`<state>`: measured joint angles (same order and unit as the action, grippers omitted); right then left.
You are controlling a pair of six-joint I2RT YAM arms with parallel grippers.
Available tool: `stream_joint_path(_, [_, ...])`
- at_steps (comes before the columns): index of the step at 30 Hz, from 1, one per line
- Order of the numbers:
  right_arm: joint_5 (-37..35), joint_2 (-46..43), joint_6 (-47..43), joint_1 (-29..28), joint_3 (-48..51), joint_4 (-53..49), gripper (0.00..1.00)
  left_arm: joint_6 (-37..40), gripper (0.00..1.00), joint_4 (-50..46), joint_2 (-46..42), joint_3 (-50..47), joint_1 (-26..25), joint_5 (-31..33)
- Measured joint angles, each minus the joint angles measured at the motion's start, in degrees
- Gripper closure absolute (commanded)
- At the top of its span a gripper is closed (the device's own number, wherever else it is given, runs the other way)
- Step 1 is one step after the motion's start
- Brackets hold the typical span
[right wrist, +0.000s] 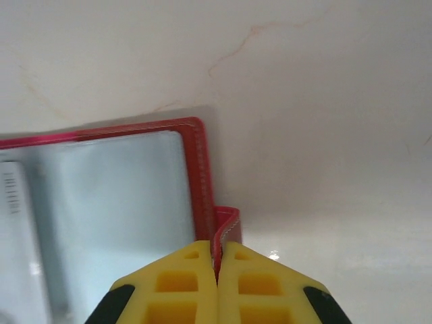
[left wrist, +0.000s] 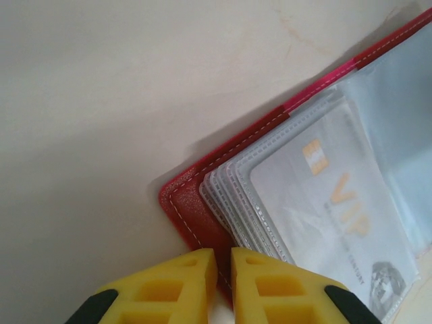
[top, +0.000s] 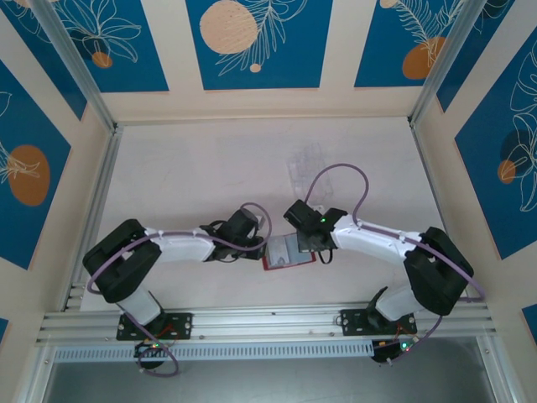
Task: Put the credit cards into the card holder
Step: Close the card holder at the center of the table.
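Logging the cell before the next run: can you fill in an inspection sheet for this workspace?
Surface: pale table, faint marks.
Job's things: red card holder lies open; one VIP card tucked inside.
Clutter: clear plastic tray farther back.
Grippers: left gripper partly open at the holder's corner; right gripper shut on its tab.
Cables: purple cables along both arms, one looping above the table.
Surroundings: blue patterned panels, aluminium frame.

Pale desk (top: 193, 168) with faint marbling. Clear plastic tray (top: 307, 170) on desk, far centre. Blue wall panels (top: 252, 42) with orange discs, white leaf outlines. Aluminium rail (top: 268, 317) along near edge.
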<state>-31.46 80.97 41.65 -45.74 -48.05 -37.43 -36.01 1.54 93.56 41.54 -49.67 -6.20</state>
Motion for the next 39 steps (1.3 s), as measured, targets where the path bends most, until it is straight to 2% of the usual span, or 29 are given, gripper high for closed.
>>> stream_joint_path(5, [4.0,-6.5,-1.7,1.6,-0.6,0.8,1.00,-0.1,0.85,0.2,2.4,2.5,-1.0,-0.3])
stream_joint_path(9, [9.9,-10.4,-2.3,2.9,-0.6,3.2,1.00,-0.5,0.84,1.2,5.1,5.0,-1.8,-1.2])
stream_joint_path(17, [23.5,-7.2,1.8,2.2,1.9,15.9,0.99,-4.4,0.75,5.0,8.2,6.9,-1.7,-4.3])
stream_joint_path(22, [27.9,-4.3,4.2,1.6,3.9,21.1,0.67,-9.3,0.71,9.7,5.1,1.7,0.1,-4.1])
stream_joint_path(27, [31.4,-3.9,3.7,1.6,3.9,23.3,0.46,-11.8,0.68,9.6,-2.2,-5.8,3.2,-2.4])
stream_joint_path(31, [36.1,-4.4,2.2,2.7,3.9,23.7,0.43,-12.0,0.67,7.1,-6.2,-8.7,4.2,-0.9])
stream_joint_path(34, [36.5,-7.7,1.0,4.3,3.9,21.9,0.45,-11.9,0.67,5.1,-8.1,-9.7,5.3,-0.5])
stream_joint_path(37, [34.1,-15.9,0.3,6.7,4.9,18.9,0.48,-11.5,0.67,3.5,-9.1,-10.0,6.3,-0.3])
stream_joint_path(39, [30.4,-23.3,-0.2,9.0,5.6,15.4,0.47,-11.5,0.67,3.1,-9.4,-10.0,6.6,-0.3])
